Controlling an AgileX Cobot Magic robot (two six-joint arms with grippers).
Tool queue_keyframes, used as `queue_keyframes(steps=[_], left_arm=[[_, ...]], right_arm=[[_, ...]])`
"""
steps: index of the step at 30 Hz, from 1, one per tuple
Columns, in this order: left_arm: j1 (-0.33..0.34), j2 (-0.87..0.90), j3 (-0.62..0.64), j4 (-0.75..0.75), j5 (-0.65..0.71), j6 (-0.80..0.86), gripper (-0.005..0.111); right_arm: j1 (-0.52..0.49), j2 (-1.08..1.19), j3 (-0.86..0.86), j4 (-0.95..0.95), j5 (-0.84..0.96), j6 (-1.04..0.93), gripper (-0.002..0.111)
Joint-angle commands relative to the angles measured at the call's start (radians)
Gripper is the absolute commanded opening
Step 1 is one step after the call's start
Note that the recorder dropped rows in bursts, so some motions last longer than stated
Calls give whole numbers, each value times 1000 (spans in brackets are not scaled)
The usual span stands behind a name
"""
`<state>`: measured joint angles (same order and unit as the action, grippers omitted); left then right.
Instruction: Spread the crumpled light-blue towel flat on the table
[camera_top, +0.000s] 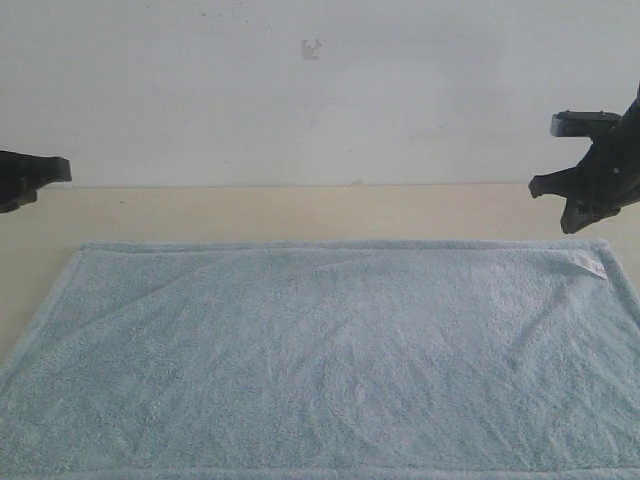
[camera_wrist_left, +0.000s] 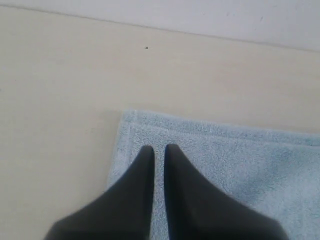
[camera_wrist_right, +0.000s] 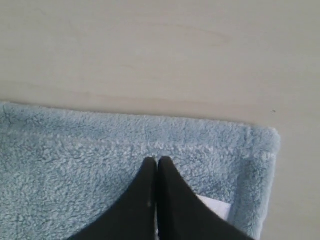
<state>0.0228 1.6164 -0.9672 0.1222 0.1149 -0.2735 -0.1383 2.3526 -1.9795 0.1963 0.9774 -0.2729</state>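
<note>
Towel (camera_top: 320, 360) lies flat on bench (camera_top: 300, 212); job looks done; my left tool (camera_wrist_left: 155, 148) nearly closed, right tool (camera_wrist_right: 157, 161) closed, both hold nothing.

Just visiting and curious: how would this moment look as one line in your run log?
towel: flat on table | label: far right corner | left gripper: shut, empty, raised | right gripper: shut, empty, raised

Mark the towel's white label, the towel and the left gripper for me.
white label (camera_top: 588, 263), exterior view, its middle.
towel (camera_top: 320, 360), exterior view, middle of the cloth.
left gripper (camera_wrist_left: 156, 148), left wrist view, between its fingertips.
</note>
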Motion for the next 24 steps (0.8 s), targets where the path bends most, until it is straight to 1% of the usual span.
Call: queue_keyframes(steps=[1,5,8,14,17,21,23,24], left_arm=[[-24,184,-121,-2,29,83,8],[-24,306,-207,-2,75,112,7],[-24,378,-266,-11,106,127,4],[-24,461,-370,-140,182,318,4],[-9,492,-422,-267,247,482,4],[32,525,-497,-573,350,780,4],[55,532,-519,-673,380,856,4],[64,534,-523,-679,382,860,4]], right_arm=[[-1,-17,3,43,3,-33,0],[-1,-17,3,52,11,-51,0],[-1,-17,3,53,14,-55,0],[-1,-17,3,63,14,-74,0],[-1,-17,3,63,12,-78,0],[-1,-17,3,63,12,-78,0],[-1,-17,3,63,14,-77,0],[-1,-17,3,63,14,-77,0]])
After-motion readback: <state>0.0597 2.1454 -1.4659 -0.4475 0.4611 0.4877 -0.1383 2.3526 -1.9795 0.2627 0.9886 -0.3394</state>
